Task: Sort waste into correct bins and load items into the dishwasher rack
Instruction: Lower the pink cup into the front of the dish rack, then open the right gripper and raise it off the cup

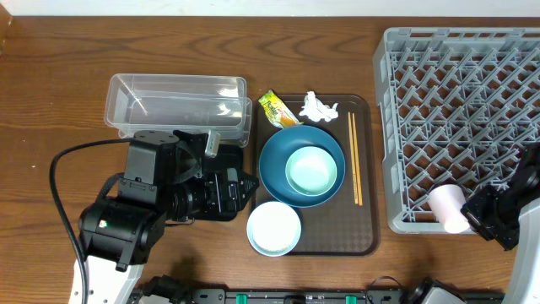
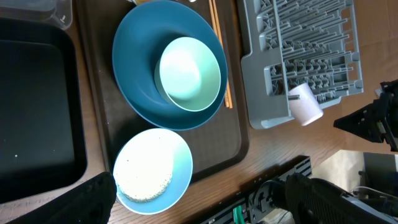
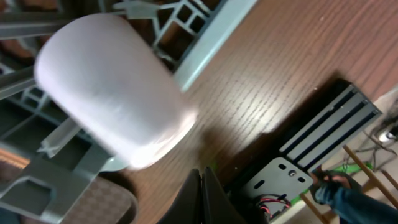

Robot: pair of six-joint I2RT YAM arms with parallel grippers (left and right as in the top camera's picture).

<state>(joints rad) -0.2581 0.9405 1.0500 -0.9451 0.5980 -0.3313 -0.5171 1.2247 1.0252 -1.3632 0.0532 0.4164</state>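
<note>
The small pink cup (image 1: 446,207) is seen lying across the six-o'clock edge of the large grey lattice dishwasher rack (image 1: 472,93). It sits at ten o'clock of the right gripper (image 3: 200,180), apart from it; those fingers are pressed together on nothing. The left gripper (image 2: 200,183) is spread wide over the black tray (image 1: 337,228).

Three bowls are counted: the dark-blue bowl-plate (image 1: 274,165), the pale mint bowl (image 1: 310,169) nested in it, and the white bowl (image 1: 273,228) with rice. One pair of wooden chopsticks (image 1: 355,169), one snack wrapper (image 1: 275,108) and one crumpled white tissue (image 1: 317,107) are also there. Two bins are counted: the clear plastic tub (image 1: 177,101) and the black tray (image 2: 31,112), which is largely hidden beneath the arm overhead.
</note>
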